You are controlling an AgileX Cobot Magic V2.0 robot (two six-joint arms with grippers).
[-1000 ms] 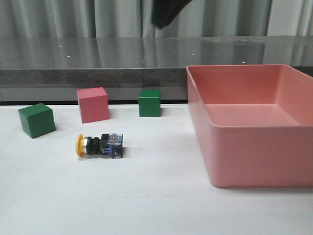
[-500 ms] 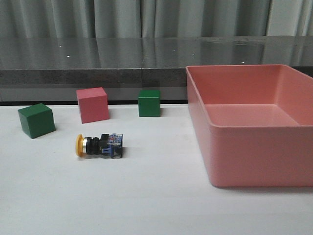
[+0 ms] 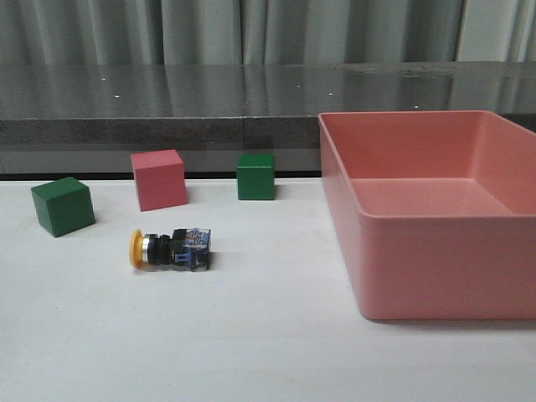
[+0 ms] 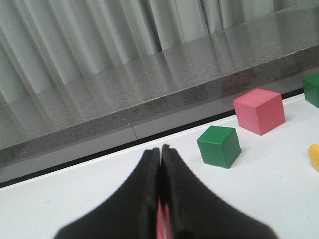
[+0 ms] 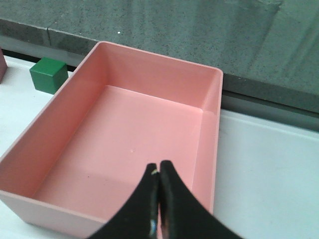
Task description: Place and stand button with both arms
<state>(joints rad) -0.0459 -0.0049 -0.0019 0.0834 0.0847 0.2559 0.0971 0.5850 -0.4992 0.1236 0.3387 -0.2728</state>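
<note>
Currently the button (image 3: 170,249) lies on its side on the white table (image 3: 251,335), yellow cap pointing away from the pink bin (image 3: 435,251), well apart from it. Behind the button: green cube (image 3: 63,205), pink cube (image 3: 158,179), 2nd green cube (image 3: 255,176). Left gripper (image 4: 160,154) clenched, nothing in it; right gripper (image 5: 158,172) clenched too, up in front of the bin, empty.
</note>
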